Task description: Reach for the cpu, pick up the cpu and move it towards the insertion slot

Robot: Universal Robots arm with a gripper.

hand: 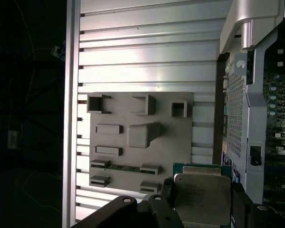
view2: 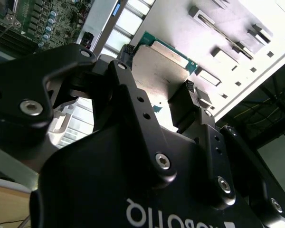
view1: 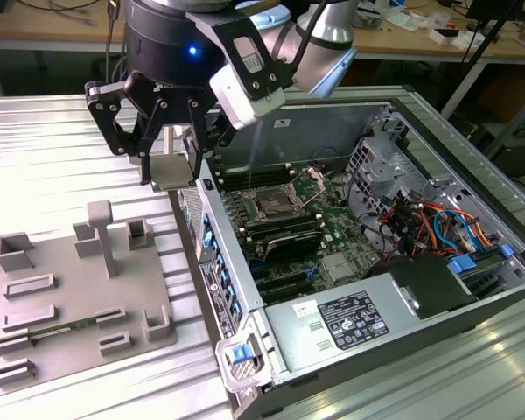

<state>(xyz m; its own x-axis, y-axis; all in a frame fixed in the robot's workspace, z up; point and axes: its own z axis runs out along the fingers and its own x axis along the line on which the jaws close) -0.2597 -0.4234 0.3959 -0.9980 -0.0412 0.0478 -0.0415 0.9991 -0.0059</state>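
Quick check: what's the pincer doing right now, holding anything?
Pincer: shut on the cpu, held in the air beside the computer case, not yet over the insertion slot.

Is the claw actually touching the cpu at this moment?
Touching. In the second wrist view, the claw has fingers pressed against opposite edges of the cpu, holding it off the grey tray.
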